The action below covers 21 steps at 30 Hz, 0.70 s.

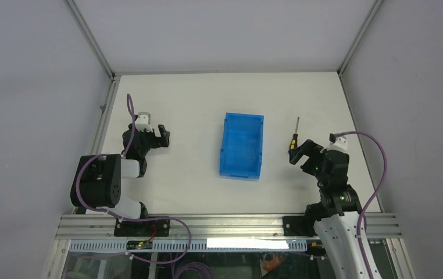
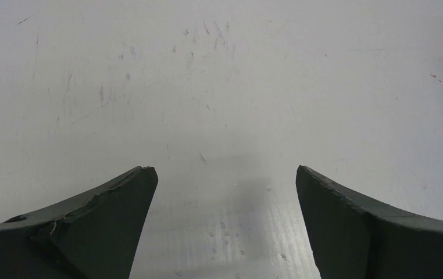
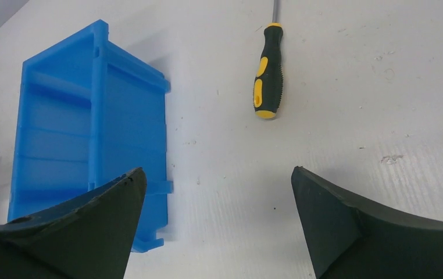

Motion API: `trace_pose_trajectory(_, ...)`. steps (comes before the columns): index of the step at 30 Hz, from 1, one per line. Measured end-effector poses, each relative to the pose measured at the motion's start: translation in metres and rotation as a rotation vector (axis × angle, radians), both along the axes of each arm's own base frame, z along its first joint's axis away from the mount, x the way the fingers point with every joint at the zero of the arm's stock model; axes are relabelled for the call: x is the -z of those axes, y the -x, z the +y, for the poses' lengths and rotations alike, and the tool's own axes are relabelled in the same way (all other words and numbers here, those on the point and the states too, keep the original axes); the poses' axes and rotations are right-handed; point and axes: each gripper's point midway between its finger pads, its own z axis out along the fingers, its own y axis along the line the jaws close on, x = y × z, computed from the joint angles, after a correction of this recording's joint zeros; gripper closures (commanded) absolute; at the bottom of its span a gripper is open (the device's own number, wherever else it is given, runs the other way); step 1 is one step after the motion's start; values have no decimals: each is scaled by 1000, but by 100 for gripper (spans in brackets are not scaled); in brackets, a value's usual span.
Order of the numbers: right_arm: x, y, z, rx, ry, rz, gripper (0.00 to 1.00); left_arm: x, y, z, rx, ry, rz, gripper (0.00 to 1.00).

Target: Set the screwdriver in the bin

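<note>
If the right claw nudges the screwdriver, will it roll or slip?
Probably rolls: the screwdriver lies flat on the smooth table with a rounded handle. Likely stiff and light, being small beside the bin.

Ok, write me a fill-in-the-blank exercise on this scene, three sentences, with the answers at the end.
1. In the top view, the screwdriver lies to the ____ of the bin.
2. The bin's colour is ____.
3. The left gripper and the right gripper both have their fingers ____, holding nothing.

Missing words: right; blue; open
</note>
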Motion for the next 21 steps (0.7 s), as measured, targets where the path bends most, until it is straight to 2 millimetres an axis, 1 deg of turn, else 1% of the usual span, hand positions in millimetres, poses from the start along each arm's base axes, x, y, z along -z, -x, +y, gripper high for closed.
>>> trace_pose_trajectory(5,-1,-1,-6,39,4,-5,1,0,0,0,0,0,0,1)
trace_pose_trajectory(7,-4,-1,-6,38,2,-18,3,0,0,0,0,0,0,1)
trace_pose_trajectory(10,-16,-2,-5,24,5,-57,6,0,0,0,0,0,0,1)
trace_pose_trajectory(12,-38,-6,-6,25,17,-99,6,0,0,0,0,0,0,1)
trace_pose_trajectory(14,-63,-12,-10,42,39,-114,2,0,0,0,0,0,0,1)
trace_pose_trajectory(16,-100,-27,-16,67,73,-106,1,0,0,0,0,0,0,1)
trace_pose_trajectory(17,-122,-41,-18,75,95,-89,1,0,0,0,0,0,0,1)
trace_pose_trajectory(18,-135,-54,-18,75,107,-77,1,0,0,0,0,0,0,1)
trace_pose_trajectory(19,-149,-72,-19,75,128,-37,1,0,0,0,0,0,0,1)
trace_pose_trajectory(21,-156,-103,-21,66,153,24,3,0,0,0,0,0,0,1)
